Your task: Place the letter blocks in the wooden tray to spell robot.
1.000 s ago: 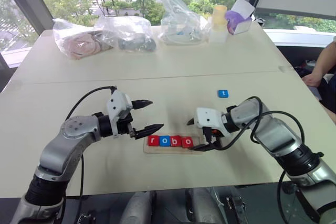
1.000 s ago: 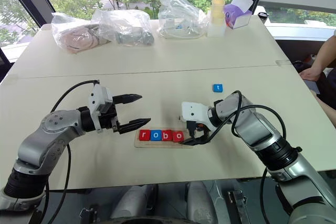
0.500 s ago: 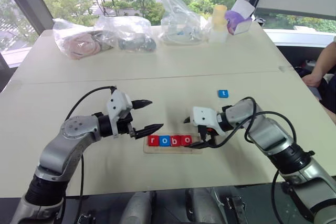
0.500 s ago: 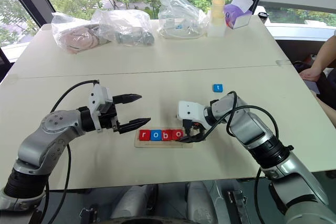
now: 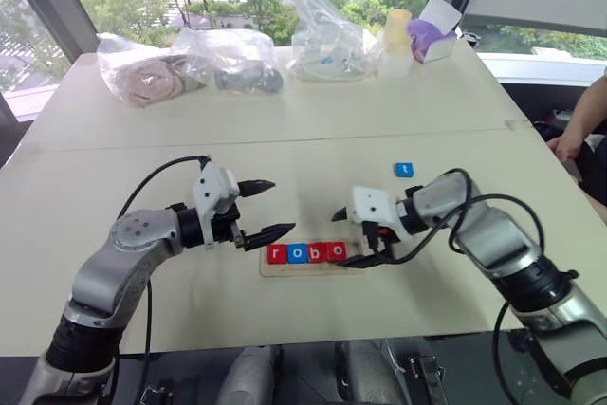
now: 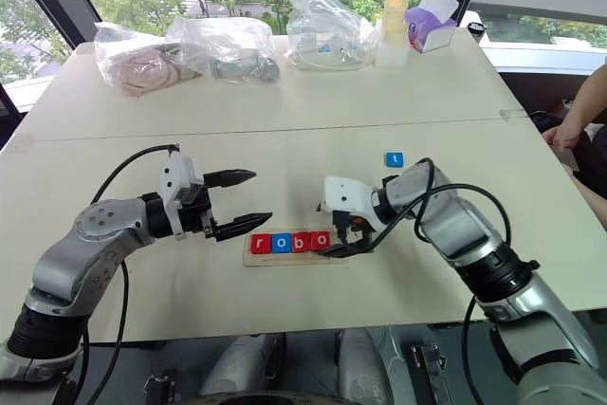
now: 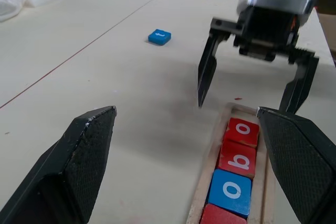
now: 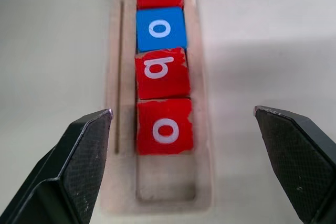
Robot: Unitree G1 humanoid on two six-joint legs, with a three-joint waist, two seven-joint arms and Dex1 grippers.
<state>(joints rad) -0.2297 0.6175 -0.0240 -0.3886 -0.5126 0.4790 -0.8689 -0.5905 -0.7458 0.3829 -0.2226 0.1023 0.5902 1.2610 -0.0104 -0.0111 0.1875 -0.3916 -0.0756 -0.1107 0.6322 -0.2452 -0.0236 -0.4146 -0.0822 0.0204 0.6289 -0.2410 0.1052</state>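
Observation:
The wooden tray [image 5: 265, 268] lies near the table's front edge. In it, from left to right, lie a red r block [image 5: 277, 254], a blue o block [image 5: 296, 254], a red b block [image 5: 316, 253] and a red o block [image 5: 336, 252]. The tray's right-end slot [image 8: 165, 179] is bare. A blue t block [image 5: 404, 170] lies on the table behind and to the right. My right gripper [image 5: 346, 239] hangs open just above the red o, holding nothing. My left gripper [image 5: 283, 206] is open and empty above the tray's left end.
Plastic bags [image 5: 190, 62] with soft items, a pale bottle [image 5: 395, 43] and a purple box [image 5: 432, 37] stand along the table's far side. A person's arm [image 5: 583, 125] rests at the right edge. A seam [image 5: 285, 138] crosses the tabletop.

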